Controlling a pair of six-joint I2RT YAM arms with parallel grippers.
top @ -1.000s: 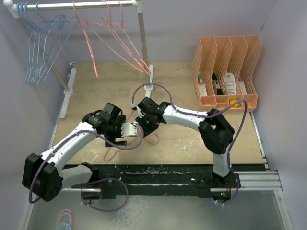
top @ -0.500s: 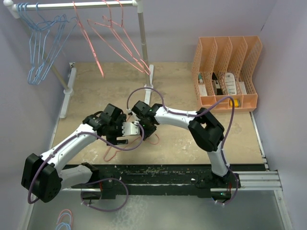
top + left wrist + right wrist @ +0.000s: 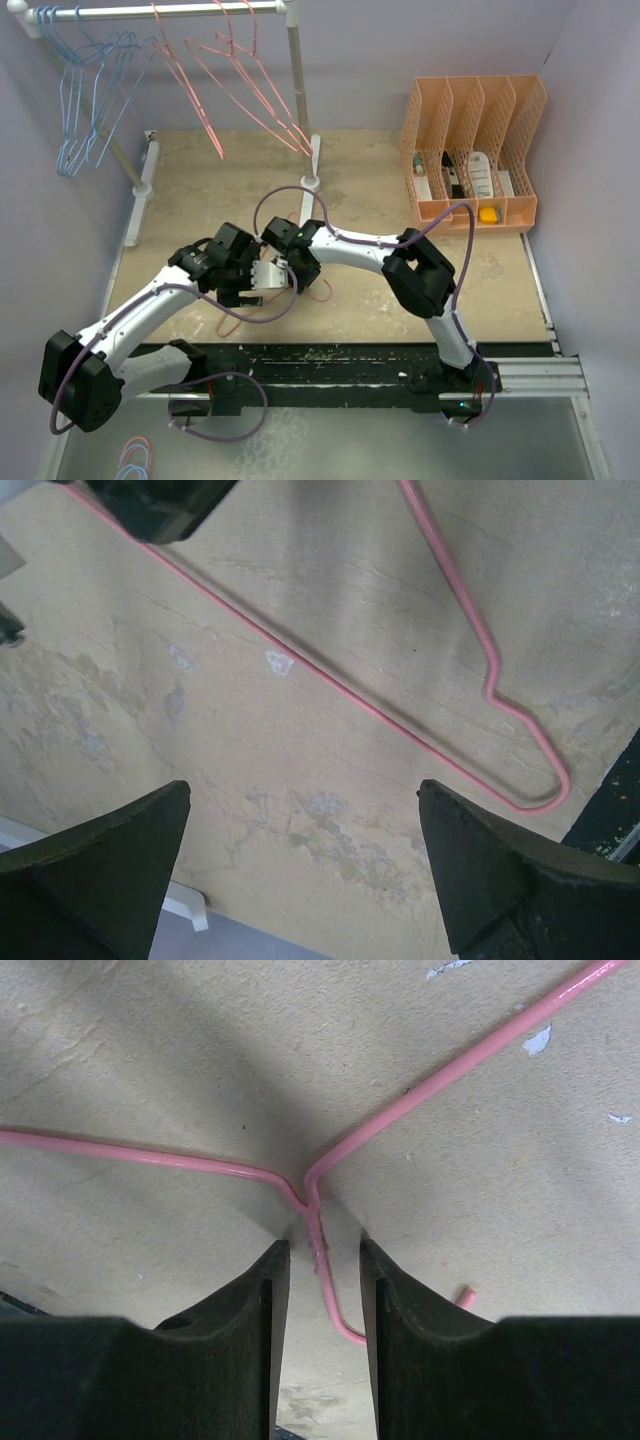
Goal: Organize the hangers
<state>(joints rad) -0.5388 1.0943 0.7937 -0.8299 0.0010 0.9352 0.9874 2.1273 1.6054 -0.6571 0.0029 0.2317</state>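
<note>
A pink hanger (image 3: 321, 291) lies flat on the tan table (image 3: 382, 301). Its twisted neck (image 3: 316, 1228) runs between the fingers of my right gripper (image 3: 322, 1246), which is open, with a gap on each side of the wire. My left gripper (image 3: 303, 790) hovers wide open over bare table beside the hanger's long bar and bent corner (image 3: 520, 770). In the top view the left gripper (image 3: 266, 276) and right gripper (image 3: 298, 270) sit close together. Light blue hangers (image 3: 85, 110) and pink hangers (image 3: 250, 95) hang on the white rack (image 3: 160, 12).
An orange slotted file holder (image 3: 470, 150) stands at the back right. The rack's right post (image 3: 303, 100) rises just behind the arms. More hangers (image 3: 135, 458) lie below the table's near left edge. Purple cables loop around both arms.
My right arm has lowered its gripper close beside the left gripper, over the hanger's neck. The left arm shifted slightly. A pink hanger on the rack has swung.
</note>
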